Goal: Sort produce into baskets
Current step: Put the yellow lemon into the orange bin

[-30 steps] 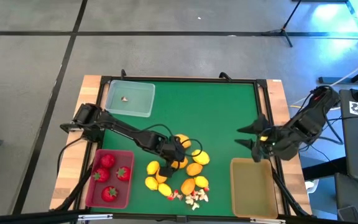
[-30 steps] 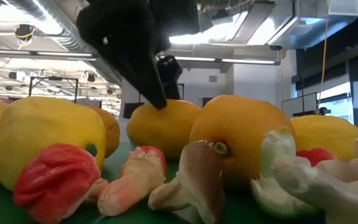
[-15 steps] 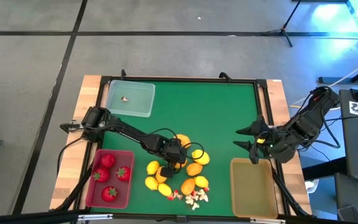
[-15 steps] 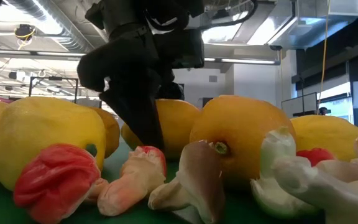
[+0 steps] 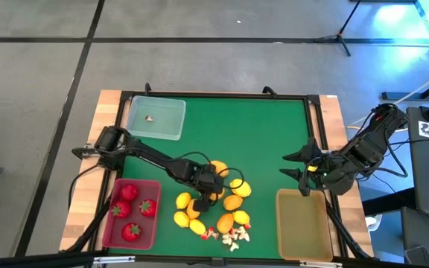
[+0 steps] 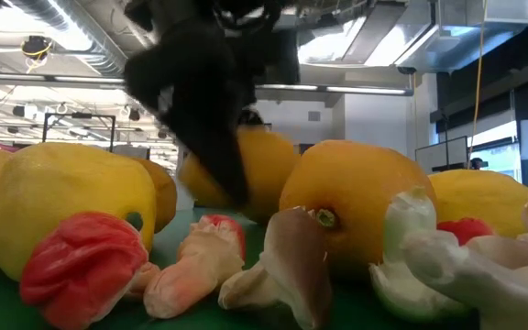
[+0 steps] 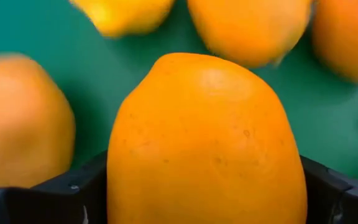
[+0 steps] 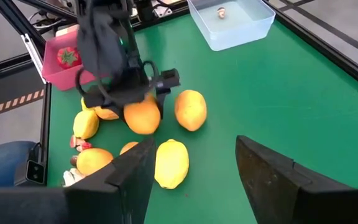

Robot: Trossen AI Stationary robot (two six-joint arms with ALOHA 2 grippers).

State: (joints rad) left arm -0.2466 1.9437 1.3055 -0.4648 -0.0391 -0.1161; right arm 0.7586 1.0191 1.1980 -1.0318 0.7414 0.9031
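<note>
A pile of yellow and orange lemon-like produce [image 5: 233, 195] lies on the green mat, with tiny white-and-red bits [image 5: 233, 236] at its near side. My left gripper [image 5: 208, 186] reaches down into the pile and is shut on one orange fruit [image 7: 204, 143], also seen as orange fruit [image 8: 143, 117]. My right gripper [image 8: 191, 168] hovers open near the table's right edge, above the tan basket [image 5: 302, 223]. Four strawberries lie in the red basket [image 5: 109, 227]. The clear basket [image 5: 170, 126] holds one small bit. My left gripper pinches the orange fruit by its two opposite sides [image 7: 114, 180], one finger [image 7: 73, 186] on each. The fingers slant down from the table's left. In the low view the fruit [image 6: 264, 165] sits tilted behind the finger; whether it is off the mat is hidden.
Other lemons crowd close around the held fruit [image 8: 190, 109], [image 8: 171, 163]. The far half of the green mat [image 5: 244, 126] is bare but for the clear basket at its left. A raised black frame [image 5: 315, 119] edges the mat. A person's blue sleeve or leg [image 8: 5, 165] shows beyond the near edge.
My left gripper has sunk into the pile, and its fingers now stand on both sides of the orange fruit. In the low view that fruit now stands a little higher and more tilted than before. The other lemons have kept their places.
</note>
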